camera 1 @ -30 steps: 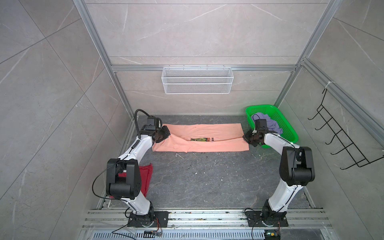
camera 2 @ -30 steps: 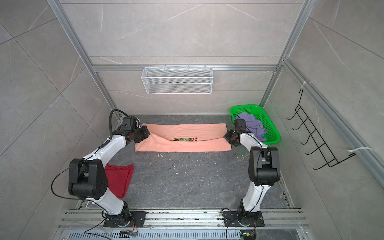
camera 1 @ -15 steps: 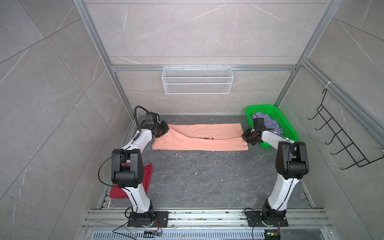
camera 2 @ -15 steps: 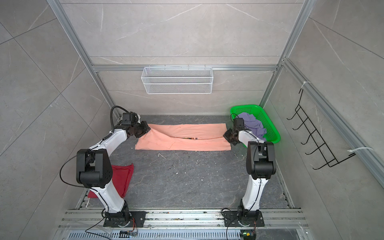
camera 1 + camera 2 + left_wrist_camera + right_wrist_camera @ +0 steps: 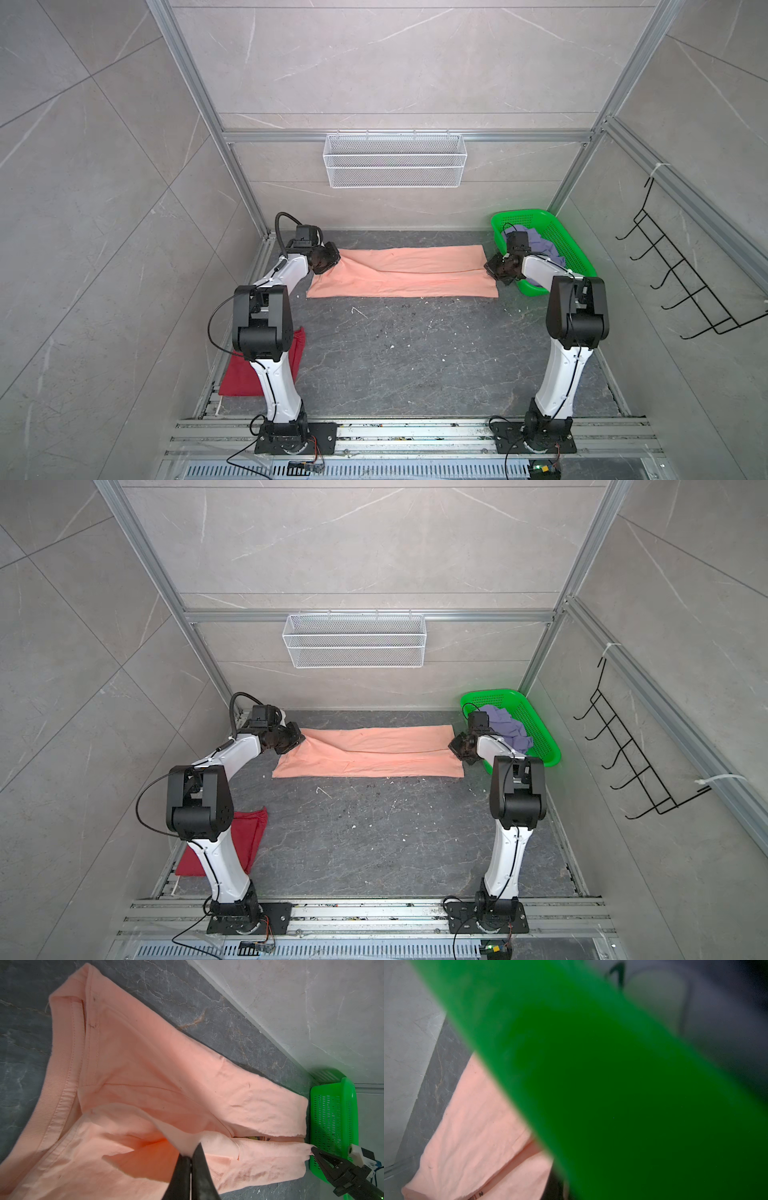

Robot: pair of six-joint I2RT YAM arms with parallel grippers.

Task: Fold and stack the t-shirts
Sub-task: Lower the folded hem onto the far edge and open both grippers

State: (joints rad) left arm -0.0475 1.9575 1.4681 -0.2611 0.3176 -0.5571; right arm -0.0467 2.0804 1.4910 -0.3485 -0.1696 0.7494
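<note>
The peach-orange t-shirt (image 5: 399,272) (image 5: 365,754) lies across the back of the floor as a long band, folded lengthwise. My left gripper (image 5: 332,259) (image 5: 297,739) is at its left end. In the left wrist view this gripper (image 5: 191,1155) is shut on a raised fold of the peach cloth (image 5: 145,1084). My right gripper (image 5: 488,266) (image 5: 452,744) (image 5: 312,1149) is shut on the hem at the right end. The dark red t-shirt (image 5: 291,353) (image 5: 245,837) lies at the front left, behind the left arm. The lavender t-shirt (image 5: 540,245) (image 5: 507,729) sits in the basket.
The green basket (image 5: 523,214) (image 5: 490,694) (image 5: 332,1088) stands in the back right corner, against the right wrist. Its blurred wall (image 5: 571,1064) fills most of the right wrist view. A white wire shelf (image 5: 395,166) hangs on the back wall, and a black hook rack (image 5: 685,282) on the right wall.
Both grippers have moved toward the back wall with the shirt's edge. The gap that showed the print in the middle of the band has closed in the top views.
</note>
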